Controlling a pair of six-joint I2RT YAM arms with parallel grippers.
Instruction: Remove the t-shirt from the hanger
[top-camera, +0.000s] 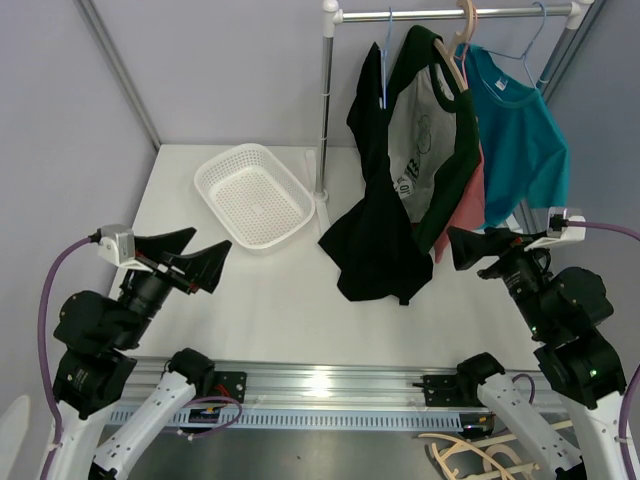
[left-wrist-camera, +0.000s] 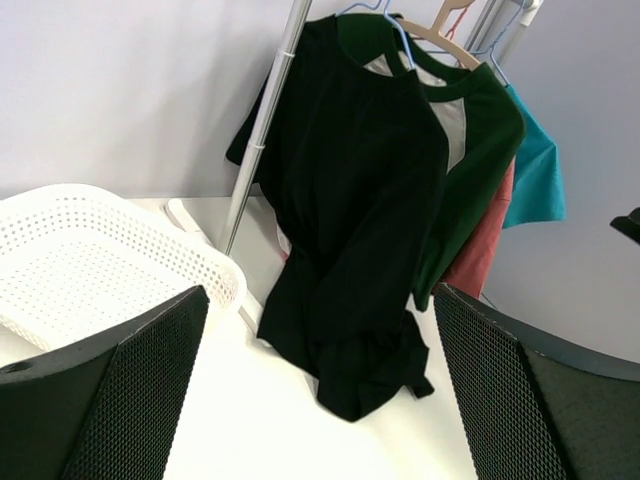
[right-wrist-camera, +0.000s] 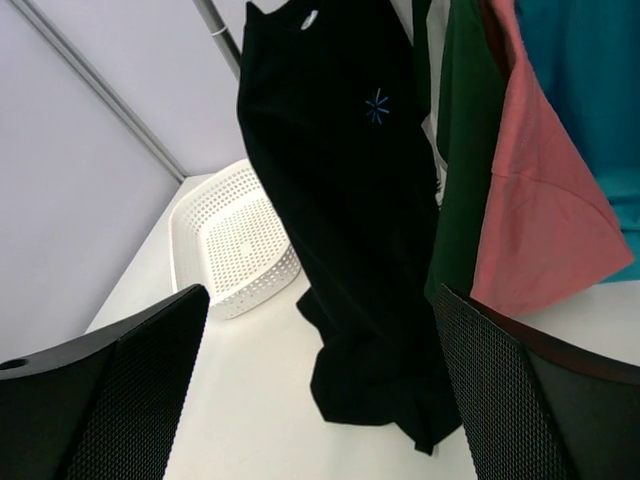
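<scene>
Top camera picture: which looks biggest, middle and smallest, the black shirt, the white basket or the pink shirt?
Largest: black shirt.
Middle: white basket.
Smallest: pink shirt. Only a strip of it shows beside the green shirt, so its full size is hidden.

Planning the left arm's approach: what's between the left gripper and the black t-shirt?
Bare table, in the top view; the white basket sits just behind that stretch.

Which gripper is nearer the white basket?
Left. The left gripper hangs just in front of the basket; the right gripper is far off, beyond the black shirt.
</scene>
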